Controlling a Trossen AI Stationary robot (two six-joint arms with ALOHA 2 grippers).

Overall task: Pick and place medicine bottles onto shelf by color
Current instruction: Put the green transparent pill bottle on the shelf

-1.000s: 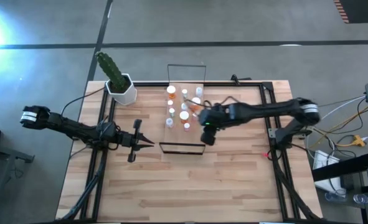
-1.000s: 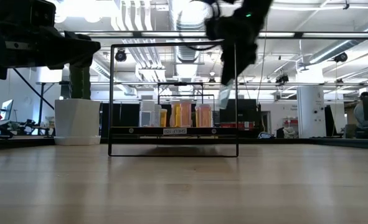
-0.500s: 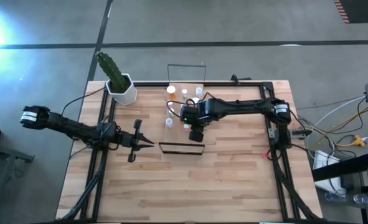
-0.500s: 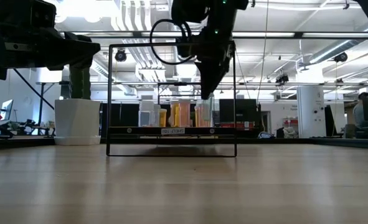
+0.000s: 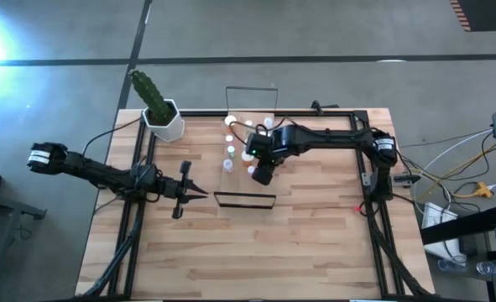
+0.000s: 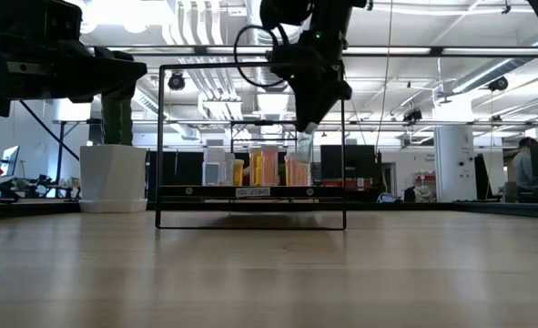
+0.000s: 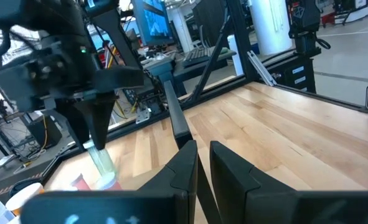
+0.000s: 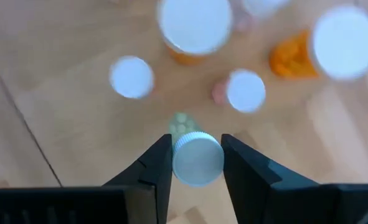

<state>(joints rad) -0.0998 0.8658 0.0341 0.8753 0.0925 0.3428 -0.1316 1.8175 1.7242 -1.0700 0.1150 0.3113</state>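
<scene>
Placement tip for this step, as I read it: the right arm's fingers (image 8: 196, 163) are closed partway on the white cap of a small green bottle (image 8: 197, 158), which hangs straight down between them over the shelf (image 5: 233, 178). I'd lower it dead vertical, only let go once the base is sitting on the board, then lift straight up so the fingers don't clip a neighbour.

Just past the fingertips in the right wrist view there's a pink bottle (image 8: 245, 91), another white-capped one (image 8: 131, 77) off to the other side, and two orange bottles (image 8: 195, 25) further out. Pretty crowded. Since the job is sorting by color, the green one should go on the bare board directly under the fingers, apart from the orange and pink ones. Whether other greens are already on the shelf, I can't tell from these views.

Pose: in the high view the right arm stretches across the table (image 5: 315, 243) from its own side, wrist bent so the fingers point down over the shelf's middle. The low view shows the bottle (image 6: 303, 146) hanging above the row of standing bottles, not touching the board yet.

Left arm is parked near its own edge of the table, reaching almost to the shelf, its fingers (image 7: 199, 163) pinched nearly together with nothing between them.
</scene>
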